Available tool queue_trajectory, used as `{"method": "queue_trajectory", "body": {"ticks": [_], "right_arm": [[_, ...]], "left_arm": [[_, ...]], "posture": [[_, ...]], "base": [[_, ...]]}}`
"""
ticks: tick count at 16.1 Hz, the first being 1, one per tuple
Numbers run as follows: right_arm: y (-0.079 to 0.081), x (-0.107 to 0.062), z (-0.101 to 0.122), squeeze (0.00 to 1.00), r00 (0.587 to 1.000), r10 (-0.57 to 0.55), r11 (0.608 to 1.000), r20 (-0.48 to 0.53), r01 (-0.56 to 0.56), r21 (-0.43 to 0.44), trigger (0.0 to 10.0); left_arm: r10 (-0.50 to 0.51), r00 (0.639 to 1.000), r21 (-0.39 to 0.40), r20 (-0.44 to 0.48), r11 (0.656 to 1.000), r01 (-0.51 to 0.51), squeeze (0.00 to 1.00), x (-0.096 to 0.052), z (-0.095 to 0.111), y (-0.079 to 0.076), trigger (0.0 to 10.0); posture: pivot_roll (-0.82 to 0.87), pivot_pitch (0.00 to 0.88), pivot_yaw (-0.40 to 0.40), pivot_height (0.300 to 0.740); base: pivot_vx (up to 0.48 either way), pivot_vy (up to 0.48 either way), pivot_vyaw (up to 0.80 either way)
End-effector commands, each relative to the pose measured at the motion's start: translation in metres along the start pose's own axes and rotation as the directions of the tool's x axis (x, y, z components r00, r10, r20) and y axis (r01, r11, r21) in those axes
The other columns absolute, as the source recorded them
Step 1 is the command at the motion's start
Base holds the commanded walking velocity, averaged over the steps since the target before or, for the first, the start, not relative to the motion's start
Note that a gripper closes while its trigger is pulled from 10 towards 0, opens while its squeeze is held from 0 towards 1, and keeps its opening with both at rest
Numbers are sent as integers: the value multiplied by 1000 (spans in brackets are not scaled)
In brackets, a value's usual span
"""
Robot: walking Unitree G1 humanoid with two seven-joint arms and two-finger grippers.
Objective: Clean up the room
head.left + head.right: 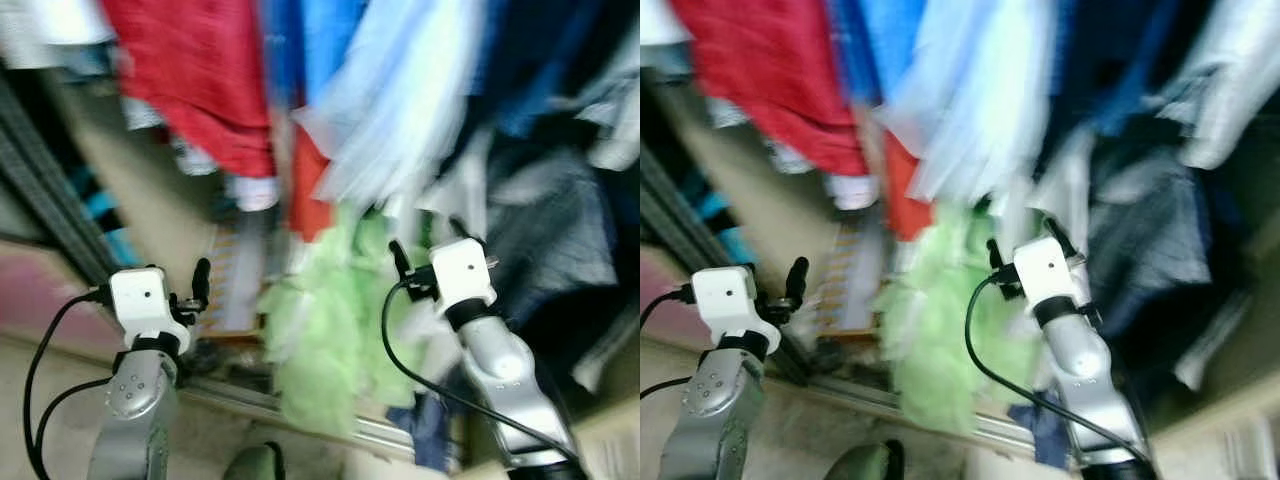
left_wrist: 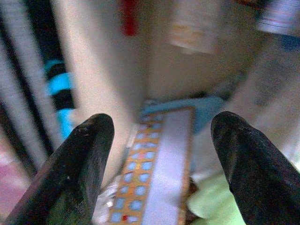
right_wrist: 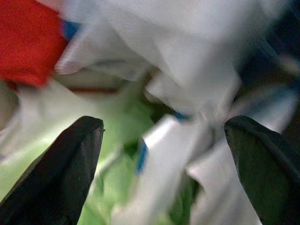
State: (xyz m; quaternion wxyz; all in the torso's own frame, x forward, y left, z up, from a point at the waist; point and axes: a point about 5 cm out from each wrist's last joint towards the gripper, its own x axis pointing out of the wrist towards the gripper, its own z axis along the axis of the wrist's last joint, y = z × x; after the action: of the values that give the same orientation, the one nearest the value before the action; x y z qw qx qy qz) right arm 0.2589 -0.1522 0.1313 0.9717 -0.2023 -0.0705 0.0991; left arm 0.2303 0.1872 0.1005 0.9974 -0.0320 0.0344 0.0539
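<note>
Blurred clothing crowds an open closet across the upper half of the head views, and we face it with both arms raised.

Our left gripper (image 1: 200,285) sits at the lower left of the frame, its two black fingers (image 2: 79,168) spread wide apart with nothing between them. Through the gap in the left wrist view we see a long patterned box (image 2: 159,168), orange-edged with small blue squares, lying well beyond the fingertips on the closet floor against a beige wall (image 2: 103,70). A light green garment (image 1: 330,330) lies just beside the box, toward the middle of the frame.

Our right gripper (image 1: 425,245) is at the centre right, its fingers (image 3: 61,173) also held wide apart and empty. In the right wrist view the green garment and a white and pale blue cloth (image 3: 187,93) lie ahead of the fingertips, close but not between them; we cannot tell whether anything touches.

Farther out, a red garment (image 1: 200,80) hangs at the upper left, pale blue shirts (image 1: 400,110) hang at the upper centre, and dark grey and navy clothes (image 1: 550,230) fill the right. A metal sliding-door track (image 1: 300,410) runs along the bottom, with the green garment spilling over it.
</note>
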Motion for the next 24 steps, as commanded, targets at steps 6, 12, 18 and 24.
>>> {"method": "queue_trajectory", "body": {"ticks": [6,12,18,24], "right_arm": [[12,4,2,0,997,77,993,25,-79,83,10000],[19,7,10,0,979,181,981,98,-187,46,10000],[24,5,3,0,976,208,963,61,-215,163,10000],[28,2,-5,0,971,240,938,11,-234,254,10000]], "left_arm": [[18,1000,47,-15,999,-17,0,0,4,0,10000],[50,999,77,4,996,-50,0,1,4,1,10000],[69,997,48,17,996,-70,0,1,4,1,10000],[105,994,84,-10,991,-104,0,-12,-4,9,10000]], "posture": [[9,0,-10,740],[9,0,-17,740],[13,0,-23,740],[3,0,-16,740]], "base": [[0,0,800],[0,0,800],[0,0,800],[0,0,800]]}}
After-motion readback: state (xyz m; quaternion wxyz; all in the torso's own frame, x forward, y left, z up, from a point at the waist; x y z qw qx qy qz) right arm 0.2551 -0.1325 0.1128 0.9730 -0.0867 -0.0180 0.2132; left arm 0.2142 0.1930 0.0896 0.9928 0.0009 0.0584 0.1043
